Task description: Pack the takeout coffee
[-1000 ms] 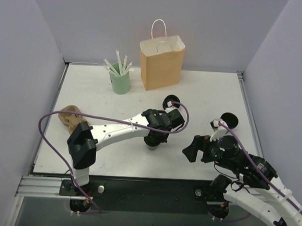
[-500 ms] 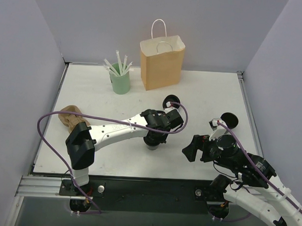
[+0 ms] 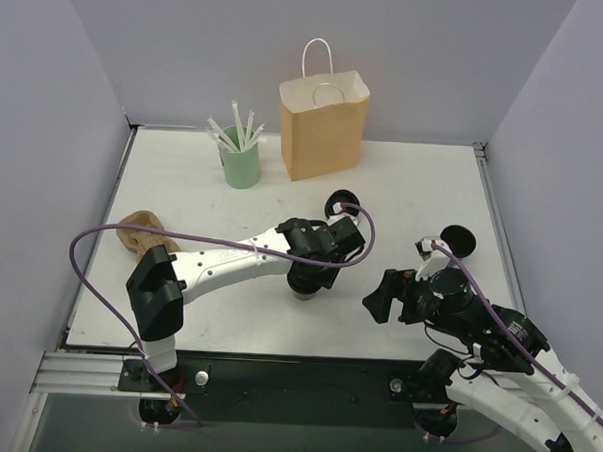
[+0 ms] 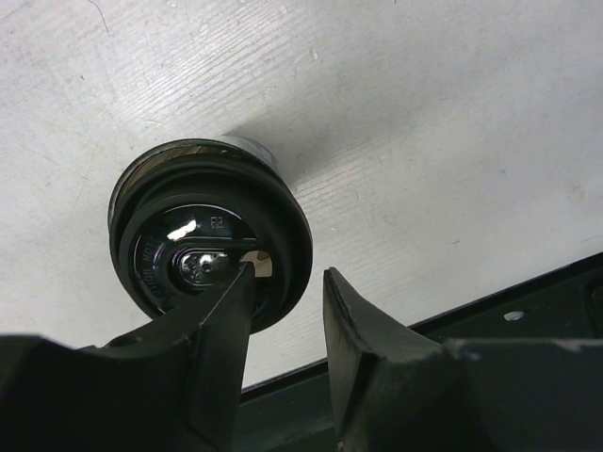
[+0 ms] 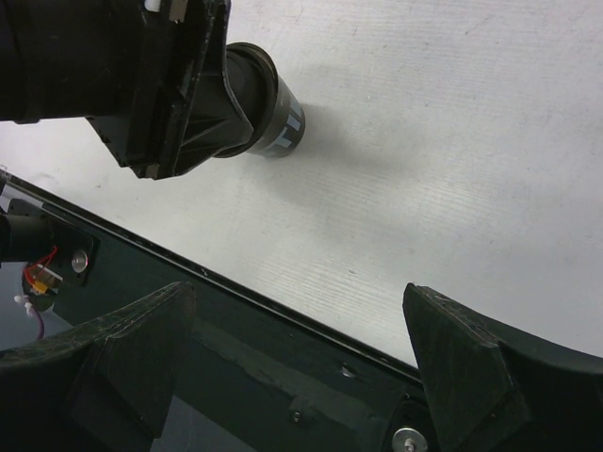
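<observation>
The takeout coffee (image 4: pixel 209 235) stands upright with its lid on, on the white tabletop (image 3: pixel 183 181). In the overhead view it is in the lower middle, close to the near edge of the tabletop and to the black rail (image 3: pixel 275 370) below that edge.

The left gripper (image 4: pixel 289 275) hangs directly over the cup. Its jaws are parted. One finger (image 4: pixel 226 320) reaches over the lid near its centre and the other finger (image 4: pixel 353 320) is outside the rim. A strip of bare tabletop shows between this outer finger and the cup, so the edge of the lid lies between the jaws but is not pinched. Whether the inner finger touches the lid, I cannot tell.

The right gripper (image 5: pixel 300 294) is at the lower right of the overhead view, beside the cup and apart from it. It is over the near edge, with jaws spread wide around nothing.

The brown paper bag (image 3: pixel 324 127) stands open at the top centre, near the back wall. The mint-green cup of straws (image 3: pixel 241 165) is just to its left. The pulp carrier (image 3: pixel 131 229) lies at the left side. White tabletop stretches between the coffee and the bag.
</observation>
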